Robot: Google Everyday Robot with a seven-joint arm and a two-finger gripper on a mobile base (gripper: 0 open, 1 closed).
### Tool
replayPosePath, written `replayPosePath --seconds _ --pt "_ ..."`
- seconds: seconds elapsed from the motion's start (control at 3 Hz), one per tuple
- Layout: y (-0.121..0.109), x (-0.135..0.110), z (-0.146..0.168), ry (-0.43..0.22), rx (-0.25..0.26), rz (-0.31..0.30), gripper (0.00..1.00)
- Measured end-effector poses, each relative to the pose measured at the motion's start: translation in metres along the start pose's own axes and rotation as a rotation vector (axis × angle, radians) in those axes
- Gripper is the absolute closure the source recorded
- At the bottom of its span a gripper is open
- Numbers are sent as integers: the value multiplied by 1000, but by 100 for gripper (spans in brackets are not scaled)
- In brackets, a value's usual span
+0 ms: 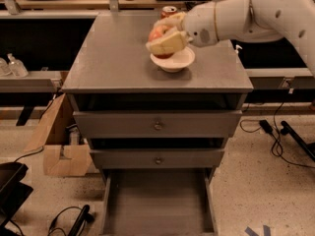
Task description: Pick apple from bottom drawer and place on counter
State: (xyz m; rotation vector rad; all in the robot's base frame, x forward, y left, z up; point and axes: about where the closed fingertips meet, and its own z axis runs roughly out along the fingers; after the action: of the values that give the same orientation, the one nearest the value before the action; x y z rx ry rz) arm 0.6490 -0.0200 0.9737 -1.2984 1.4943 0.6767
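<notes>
My gripper (165,35) is shut on the red and yellowish apple (158,34) and holds it in the air over the counter (113,58), just above the white bowl. The white arm reaches in from the upper right. The cream fingers (170,43) cover much of the apple. The bottom drawer (158,200) is pulled open below and shows a bare grey floor.
A white bowl (173,60) sits on the counter under the apple. A red soda can (169,11) stands behind it, partly hidden by my gripper. Two shut drawers with round knobs (157,126) are above the open one. A cardboard box (54,141) stands on the left floor.
</notes>
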Motion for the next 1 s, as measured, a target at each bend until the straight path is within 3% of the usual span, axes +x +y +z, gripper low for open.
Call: replayPosePath --seconds 0.33,0.67,1.0 --pt "-62 -27 35 19 80 24 100" --pt "-109 -32 87 9 114 30 100" --pt "-140 -8 163 29 93 46 100"
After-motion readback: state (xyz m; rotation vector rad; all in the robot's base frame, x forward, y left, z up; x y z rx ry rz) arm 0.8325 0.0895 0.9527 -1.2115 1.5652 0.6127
